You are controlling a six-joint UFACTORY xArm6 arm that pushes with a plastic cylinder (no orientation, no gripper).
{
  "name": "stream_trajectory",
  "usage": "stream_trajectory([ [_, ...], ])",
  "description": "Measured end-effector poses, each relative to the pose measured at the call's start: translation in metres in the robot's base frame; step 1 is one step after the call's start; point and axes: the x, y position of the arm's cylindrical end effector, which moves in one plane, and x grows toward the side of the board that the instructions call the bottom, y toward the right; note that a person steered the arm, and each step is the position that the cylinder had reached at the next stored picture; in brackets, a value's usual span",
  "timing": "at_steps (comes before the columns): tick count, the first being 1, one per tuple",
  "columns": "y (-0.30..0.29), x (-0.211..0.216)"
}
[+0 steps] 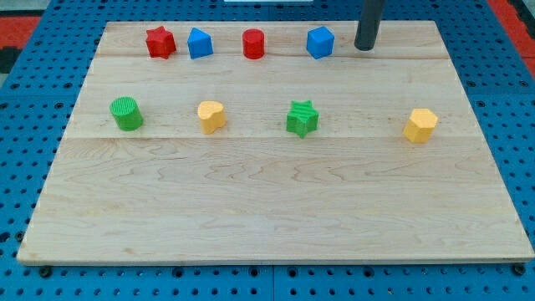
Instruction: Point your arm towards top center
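Where the wooden board (pixel 276 209) meets the view's top edge, my tip (pixel 364 48) rests on the wood, right of the top centre and just beside the blue block (pixel 320 42) that ends the upper row on the view's right; a narrow gap separates the two. I end in a plain dark rod, so there are no jaws to spread or press together, and nothing is pinched.

No brand, label or writing can be read on the board, the blocks or the rod.

Count of blocks: eight, in two rows of four.

Upper row, from the view's left: a red star (pixel 160 42), a blue angular block (pixel 200 43) just beside it, a red cylinder (pixel 253 43), then the blue block near my tip, whose exact shape I cannot settle. That makes two red and two blue.

Lower row, from the view's left: a green cylinder (pixel 127 114), a yellow block (pixel 211 116) of rounded, roughly heart-like outline, a green star (pixel 303 118), and a yellow hexagonal block (pixel 420 125) well apart toward the view's right. That makes two green and two yellow.

The board lies on a blue perforated surface (pixel 25 100).
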Motion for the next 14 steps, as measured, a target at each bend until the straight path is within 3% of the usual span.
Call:
stream_trajectory([
  [5,0.021,0.006],
  [6,0.016,0.034],
  [8,-0.020,0.034],
  [9,0.008,0.020],
  [14,0.026,-0.002],
])
